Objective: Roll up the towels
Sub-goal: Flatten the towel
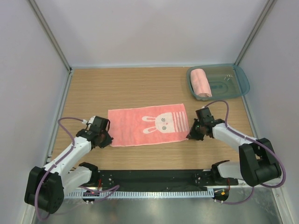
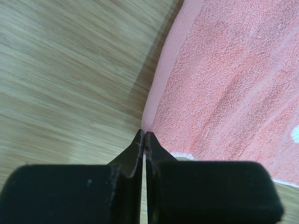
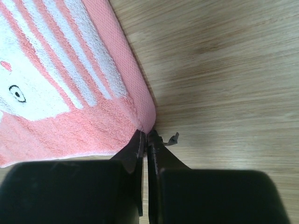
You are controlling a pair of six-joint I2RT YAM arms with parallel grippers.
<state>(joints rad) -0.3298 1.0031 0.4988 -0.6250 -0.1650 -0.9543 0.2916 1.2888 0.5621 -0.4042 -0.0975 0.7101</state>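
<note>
Wooden counter (image 1: pixel 140 86) is bearing a rabbit towel (image 1: pixel 135 125), lying flat at centre.
Both closed: the left pincer (image 2: pixel 144 135) is pinching its near-left corner; the right pincer (image 3: pixel 145 134) is pinching the near-right corner; a rolled pink towel (image 1: pixel 201 82) is sitting in the teal tray (image 1: pixel 231 85).

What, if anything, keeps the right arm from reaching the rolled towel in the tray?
Probably yes: the tray is uncovered, bare table between. But the right end effector is shut on the flat towel's corner.

Lab test cell — plain white walls (image 1: pixel 154 28), wooden tabletop (image 1: pixel 140 88)
</note>
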